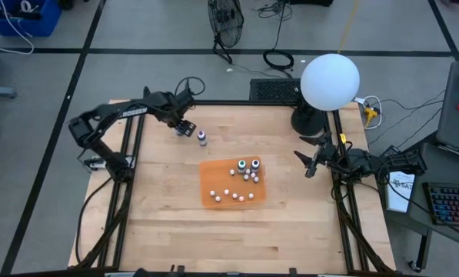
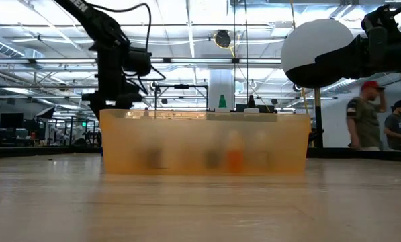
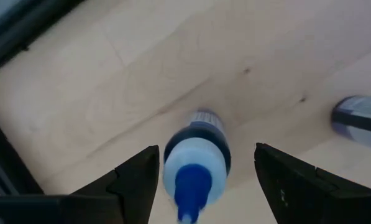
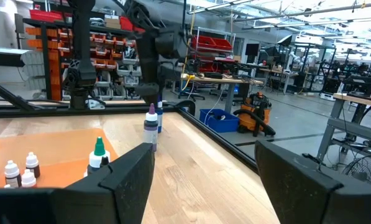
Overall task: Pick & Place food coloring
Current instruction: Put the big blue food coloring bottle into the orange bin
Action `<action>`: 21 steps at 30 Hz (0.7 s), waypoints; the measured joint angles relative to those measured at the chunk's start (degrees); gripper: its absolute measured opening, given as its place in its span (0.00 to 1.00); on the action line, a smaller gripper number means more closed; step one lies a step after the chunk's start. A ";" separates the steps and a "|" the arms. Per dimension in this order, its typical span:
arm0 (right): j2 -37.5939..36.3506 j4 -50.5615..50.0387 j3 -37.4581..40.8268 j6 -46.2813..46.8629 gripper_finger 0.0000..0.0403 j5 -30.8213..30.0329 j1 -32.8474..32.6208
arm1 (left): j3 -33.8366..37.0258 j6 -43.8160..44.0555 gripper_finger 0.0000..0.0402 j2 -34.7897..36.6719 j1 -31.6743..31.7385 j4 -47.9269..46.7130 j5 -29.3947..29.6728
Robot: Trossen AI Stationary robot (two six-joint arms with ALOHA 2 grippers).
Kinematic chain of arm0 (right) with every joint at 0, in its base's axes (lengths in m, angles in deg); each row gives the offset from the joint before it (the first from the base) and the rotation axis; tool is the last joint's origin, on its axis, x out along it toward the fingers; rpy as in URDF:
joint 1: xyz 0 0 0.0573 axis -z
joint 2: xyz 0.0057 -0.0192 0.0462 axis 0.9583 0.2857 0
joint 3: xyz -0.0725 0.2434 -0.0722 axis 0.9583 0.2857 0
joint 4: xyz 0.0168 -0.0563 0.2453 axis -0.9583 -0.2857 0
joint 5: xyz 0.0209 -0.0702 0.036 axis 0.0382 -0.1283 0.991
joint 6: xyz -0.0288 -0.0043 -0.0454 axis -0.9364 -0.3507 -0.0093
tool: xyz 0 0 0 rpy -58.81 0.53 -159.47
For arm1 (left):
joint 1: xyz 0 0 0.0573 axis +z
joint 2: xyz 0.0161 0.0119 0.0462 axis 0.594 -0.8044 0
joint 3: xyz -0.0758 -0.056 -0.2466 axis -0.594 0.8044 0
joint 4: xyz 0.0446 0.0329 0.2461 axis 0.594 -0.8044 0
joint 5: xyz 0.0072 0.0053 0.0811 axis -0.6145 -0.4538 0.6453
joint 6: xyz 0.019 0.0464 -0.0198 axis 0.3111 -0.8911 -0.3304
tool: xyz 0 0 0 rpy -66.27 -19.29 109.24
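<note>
My left gripper (image 1: 185, 128) is open near the table's far left, pointing down. Its fingers stand on either side of the upright blue food coloring bottle (image 3: 196, 159), with a gap on each side. The purple bottle (image 1: 202, 137) stands on the wood just right of it, also seen as the purple bottle (image 3: 358, 116). Two more dark bottles (image 1: 248, 165) stand in the orange tray (image 1: 214, 173), the green one (image 4: 97, 155) among them. My right gripper (image 1: 309, 163) waits open at the right edge, touching nothing.
Small white-capped pieces (image 1: 235, 194) lie scattered in the orange tray in the middle of the table. A white globe on a dark base (image 1: 329, 81) stands at the far right corner. Bare wood lies on the tray's near and left sides. People stand in the room beyond (image 2: 367, 114).
</note>
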 joint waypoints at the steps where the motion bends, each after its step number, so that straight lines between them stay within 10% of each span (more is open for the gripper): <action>1: 0.00 0.00 0.00 -0.02 0.65 0.00 -0.01 | 0.00 -0.39 0.65 -0.73 0.00 -0.04 -0.02; 21: 0.00 0.07 0.00 0.24 0.65 -0.17 -0.01 | 0.00 -2.79 0.36 -1.05 -1.00 -2.41 -0.26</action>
